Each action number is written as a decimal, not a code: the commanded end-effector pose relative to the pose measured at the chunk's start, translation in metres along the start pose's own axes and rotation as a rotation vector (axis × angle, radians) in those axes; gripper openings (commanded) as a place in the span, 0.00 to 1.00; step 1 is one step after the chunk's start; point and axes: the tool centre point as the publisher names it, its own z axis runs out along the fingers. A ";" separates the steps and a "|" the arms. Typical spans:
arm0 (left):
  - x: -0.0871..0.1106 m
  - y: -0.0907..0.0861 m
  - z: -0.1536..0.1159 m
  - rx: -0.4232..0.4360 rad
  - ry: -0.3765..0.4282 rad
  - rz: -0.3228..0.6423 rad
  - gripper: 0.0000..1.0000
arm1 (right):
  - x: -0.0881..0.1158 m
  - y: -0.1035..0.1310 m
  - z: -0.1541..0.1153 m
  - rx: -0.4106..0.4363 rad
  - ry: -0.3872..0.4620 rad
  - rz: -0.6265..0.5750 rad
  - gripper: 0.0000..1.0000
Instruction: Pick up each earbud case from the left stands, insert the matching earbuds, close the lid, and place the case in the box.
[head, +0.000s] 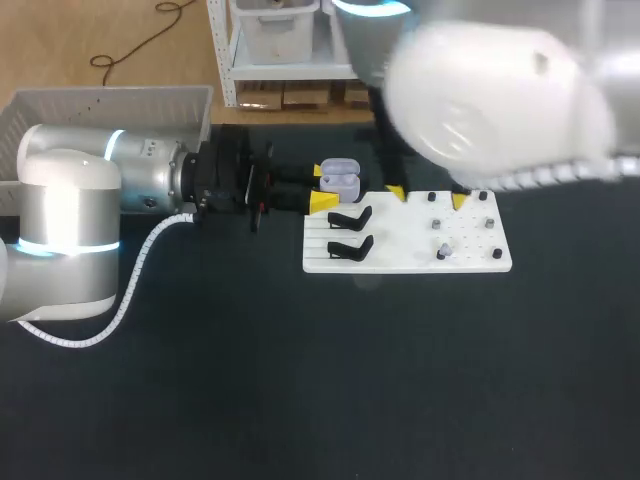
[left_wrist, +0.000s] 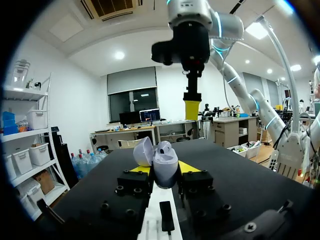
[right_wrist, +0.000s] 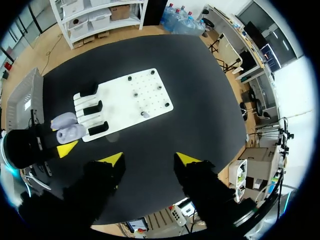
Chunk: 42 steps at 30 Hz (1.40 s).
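The left jaws gripped the open earbud case (head: 341, 178) at the far left corner of the white board (head: 410, 255), above the counter (head: 300, 380). The right jaws hung open, high over the board.

Right gripper (head: 427, 197) half behind blurred arm (head: 500, 95)
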 end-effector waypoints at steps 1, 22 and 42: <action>0.000 -0.001 0.000 -0.005 0.000 0.002 0.00 | 0.004 -0.023 0.019 -0.707 -0.082 0.004 0.49; 0.000 -0.001 0.000 -0.005 0.000 0.002 0.00 | -0.011 0.003 0.105 -0.658 -0.129 -0.124 0.50; 0.000 -0.001 0.000 -0.005 0.000 0.002 0.00 | -0.035 0.007 0.151 -0.474 -0.104 -0.149 0.50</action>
